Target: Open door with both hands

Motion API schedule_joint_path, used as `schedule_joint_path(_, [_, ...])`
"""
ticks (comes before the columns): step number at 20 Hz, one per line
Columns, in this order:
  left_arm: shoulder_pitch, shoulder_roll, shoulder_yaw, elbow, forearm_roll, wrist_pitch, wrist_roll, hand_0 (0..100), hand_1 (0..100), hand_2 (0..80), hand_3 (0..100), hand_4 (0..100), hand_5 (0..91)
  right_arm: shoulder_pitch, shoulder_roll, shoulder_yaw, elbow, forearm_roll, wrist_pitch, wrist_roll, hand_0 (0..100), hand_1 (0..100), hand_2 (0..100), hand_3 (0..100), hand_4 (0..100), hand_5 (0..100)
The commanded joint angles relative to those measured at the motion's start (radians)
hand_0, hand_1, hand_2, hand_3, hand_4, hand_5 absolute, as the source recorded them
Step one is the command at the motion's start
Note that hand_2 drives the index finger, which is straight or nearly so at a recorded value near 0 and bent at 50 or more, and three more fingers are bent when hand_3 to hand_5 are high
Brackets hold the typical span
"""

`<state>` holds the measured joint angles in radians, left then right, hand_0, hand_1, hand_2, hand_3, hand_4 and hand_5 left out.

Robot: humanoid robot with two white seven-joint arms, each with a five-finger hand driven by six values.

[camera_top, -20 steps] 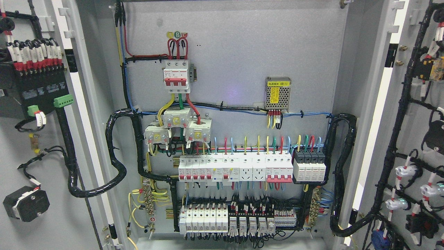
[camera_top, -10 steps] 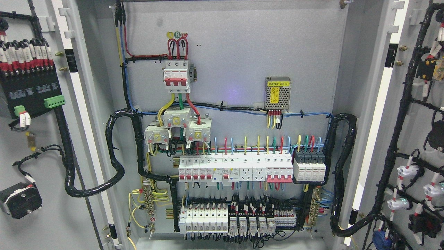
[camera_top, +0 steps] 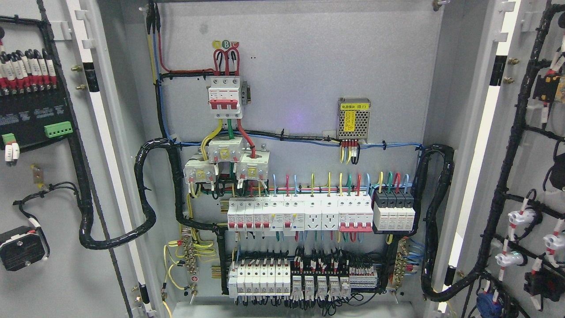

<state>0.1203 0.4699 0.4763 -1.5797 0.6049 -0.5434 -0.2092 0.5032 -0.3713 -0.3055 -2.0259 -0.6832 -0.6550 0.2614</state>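
Left of backplate (camera_top: 309, 66), left door (camera_top: 48, 282): swung wide, inner face turned to the camera. Long axis upright, hinge edge nearest the backplate, free edge past the picture's left.
Meter block (camera_top: 31, 119): fixed high on the left door, well left of the backplate. Probably mounted there to read from the front once shut.
Left loom (camera_top: 152, 216): looped slack from the left door across to the backplate's left edge. Likely left long to follow the swing without pulling.
Main breaker (camera_top: 224, 97): upright at the backplate's upper left, wired from above and feeding down.
Breaker row (camera_top: 300, 214): laid level across the backplate's lower half, levers facing out, plainly for reach with both doors open.
Power supply (camera_top: 353, 118): right of the backplate's middle, above the row, leads hanging down.
Right loom (camera_top: 435, 212): curved from the backplate's right edge down and over to the right door, slack for the same likely reason.
Right door (camera_top: 529, 159): right of the backplate, also swung wide, inner face showing. Long axis upright, hinge edge nearest the backplate, free edge past the picture's right.
Lamps (camera_top: 518, 217): set low on the right door, backs and wiring turned this way.
Hands: neither left nor right in view, so no telling how far open, nor whether holding anything.
Stage: judged from both doors, opening all but done.
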Motion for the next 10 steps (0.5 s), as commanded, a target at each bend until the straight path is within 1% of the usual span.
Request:
schedule_joint_path(1, [-0.07, 0.058, 0.013, 0.115, 0.003, 0.091, -0.001, 0, 0, 0.0, 0, 0, 0.0, 0.021, 0.009, -0.047, 0.003, -0.03, 0.0, -0.001, 38, 0, 0, 0, 0, 0])
schedule_joint_path(10, [-0.122, 0.072, 0.002, 0.184, 0.001, 0.129, -0.001, 0, 0, 0.0, 0, 0, 0.0, 0.035, 0.015, -0.063, 0.004, -0.035, 0.0, -0.001, 38, 0, 0, 0, 0, 0])
